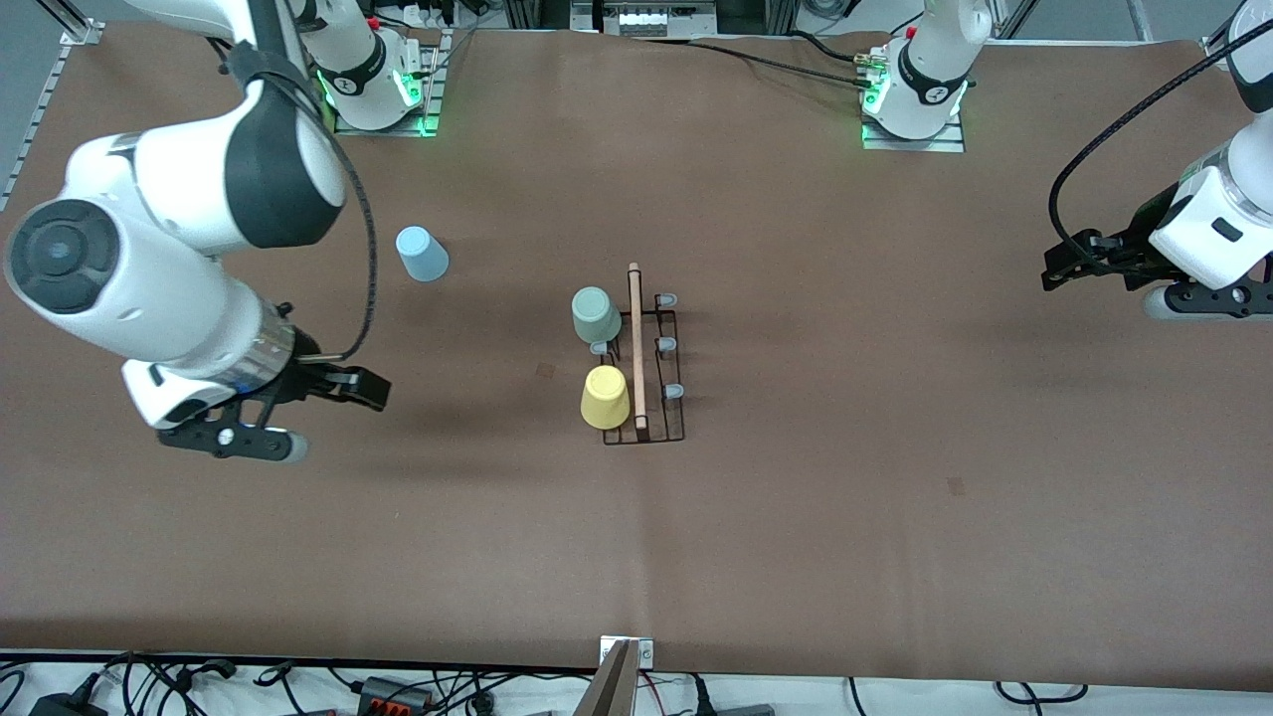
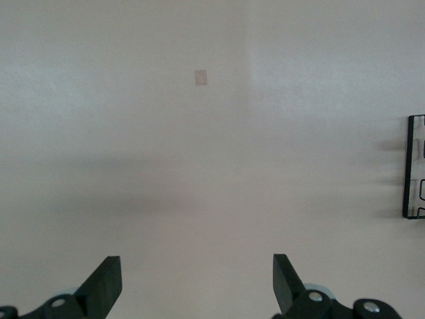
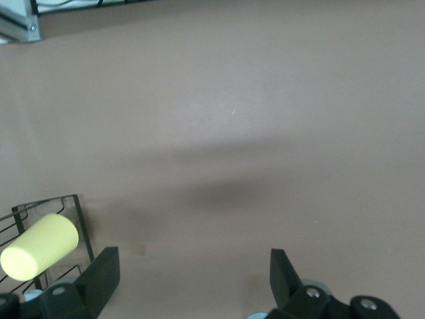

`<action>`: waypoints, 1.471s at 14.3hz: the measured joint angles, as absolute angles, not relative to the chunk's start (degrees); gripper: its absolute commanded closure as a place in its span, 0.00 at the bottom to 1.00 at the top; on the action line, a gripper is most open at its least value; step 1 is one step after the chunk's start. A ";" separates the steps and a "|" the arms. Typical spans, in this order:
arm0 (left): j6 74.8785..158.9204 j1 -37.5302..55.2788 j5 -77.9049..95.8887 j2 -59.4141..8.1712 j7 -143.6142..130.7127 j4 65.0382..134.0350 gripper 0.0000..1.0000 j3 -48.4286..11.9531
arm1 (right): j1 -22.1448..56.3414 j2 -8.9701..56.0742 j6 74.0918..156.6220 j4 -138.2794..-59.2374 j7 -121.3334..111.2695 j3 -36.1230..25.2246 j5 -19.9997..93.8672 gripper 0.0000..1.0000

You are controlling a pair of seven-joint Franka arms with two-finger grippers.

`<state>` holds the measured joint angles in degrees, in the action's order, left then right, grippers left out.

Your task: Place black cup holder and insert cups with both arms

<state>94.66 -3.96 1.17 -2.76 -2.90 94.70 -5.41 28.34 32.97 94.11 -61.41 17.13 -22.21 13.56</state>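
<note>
Front view: The black cup holder (image 1: 651,370) stands on the brown table (image 1: 845,447) near the table's middle, with its wooden rod handle (image 1: 636,343) running along its length. Grey-capped pegs (image 1: 666,344) stand bare on the side toward the left arm's end. The mint green cup (image 1: 596,314) sits upside down on the holder on the side toward the right arm's end. The yellow cup (image 1: 606,397) sits upside down on the same side, nearer to the front camera than the green one. The light blue cup (image 1: 423,254) stands upside down on the table, well apart from the holder, toward the right arm's end and farther from the front camera. The right gripper (image 1: 261,432) hangs over bare table at the right arm's end. The left gripper (image 1: 1208,298) hangs over bare table at the left arm's end. The left arm waits while the right arm moves.

Left wrist view: The left gripper (image 2: 197,282) has its jaws spread wide with nothing between them. One end of the cup holder (image 2: 414,166) shows at the picture's edge. A small tan patch (image 2: 200,78) marks the table.

Right wrist view: The right gripper (image 3: 194,276) has its jaws spread wide with nothing between them. The yellow cup (image 3: 38,246) shows on the holder's wire frame (image 3: 74,212).
</note>
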 measured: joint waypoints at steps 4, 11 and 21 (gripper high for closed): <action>94.66 -3.96 1.17 -2.76 -2.90 94.70 0.00 -5.41 | 19.59 28.67 94.24 -63.15 16.88 -15.36 9.38 0.00; 94.67 -3.97 1.17 -2.81 -2.90 94.70 0.00 -5.39 | -0.29 15.88 94.66 -75.33 4.42 -0.35 1.28 0.00; 94.67 -3.98 1.13 -2.99 -2.90 94.70 0.00 -5.37 | -2.34 10.34 94.03 -82.58 -0.49 -1.91 1.23 0.00</action>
<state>94.67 -3.98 1.13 -2.99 -2.90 94.70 -5.37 -2.34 10.34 94.03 -82.58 -0.49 -1.91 1.23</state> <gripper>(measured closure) 0.000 0.000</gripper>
